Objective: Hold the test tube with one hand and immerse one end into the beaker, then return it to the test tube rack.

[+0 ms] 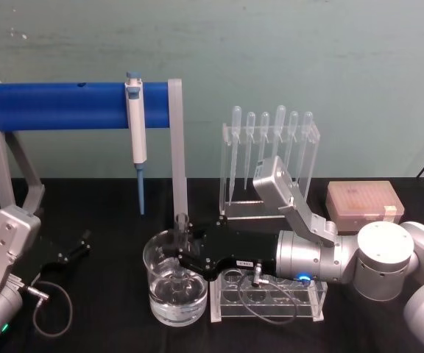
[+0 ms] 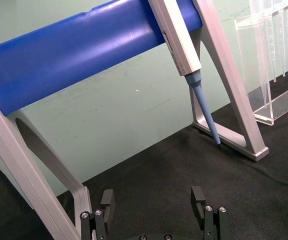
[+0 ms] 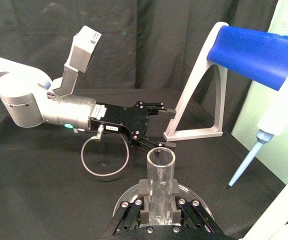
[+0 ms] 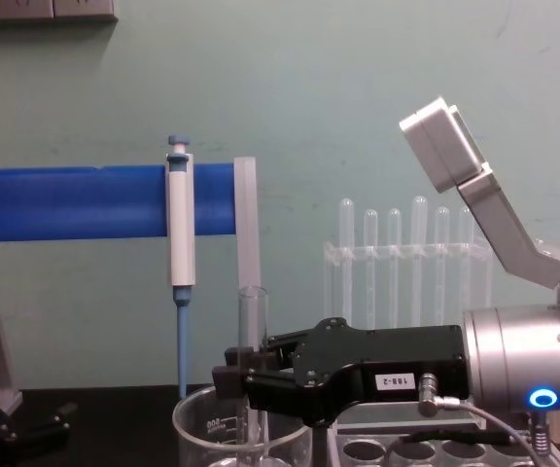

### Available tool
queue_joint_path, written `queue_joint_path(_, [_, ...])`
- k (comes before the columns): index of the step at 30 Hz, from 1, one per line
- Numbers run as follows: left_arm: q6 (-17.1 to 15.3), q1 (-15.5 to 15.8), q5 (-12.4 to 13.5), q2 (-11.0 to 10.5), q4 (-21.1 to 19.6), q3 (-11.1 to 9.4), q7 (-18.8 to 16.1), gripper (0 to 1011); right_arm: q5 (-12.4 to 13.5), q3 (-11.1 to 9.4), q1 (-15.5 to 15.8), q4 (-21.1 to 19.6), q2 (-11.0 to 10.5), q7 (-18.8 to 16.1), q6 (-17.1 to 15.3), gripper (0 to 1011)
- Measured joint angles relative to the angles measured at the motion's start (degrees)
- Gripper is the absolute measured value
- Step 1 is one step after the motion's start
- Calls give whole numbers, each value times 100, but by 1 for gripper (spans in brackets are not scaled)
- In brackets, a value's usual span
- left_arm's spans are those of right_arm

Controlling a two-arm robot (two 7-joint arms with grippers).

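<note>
Test tube, lower centre, stands upright with its lower end inside the beaker. Left gripper, lower left above the tabletop, jaws open and empty. Right gripper, reaching in from lower right over the rack, jaws clamped on the tube.

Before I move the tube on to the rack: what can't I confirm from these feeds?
1. How deep the test tube end sits: head view, the right gripper and beaker glass mask it; chest view, the bottom edge cuts the beaker off; right wrist view, the fingers cover it.
2. The test tube rack holes: head view, the right arm covers some.
3. Beaker graduations: chest view, too small.
The left gripper sits parked left.
</note>
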State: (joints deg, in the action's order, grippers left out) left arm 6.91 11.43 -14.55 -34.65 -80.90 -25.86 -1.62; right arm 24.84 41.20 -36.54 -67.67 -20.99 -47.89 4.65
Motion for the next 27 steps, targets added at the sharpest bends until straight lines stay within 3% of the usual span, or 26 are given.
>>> queue_joint_path(27, [0,0,0,0,0,0,0,1000,0,0,0,0,0,0,0,225])
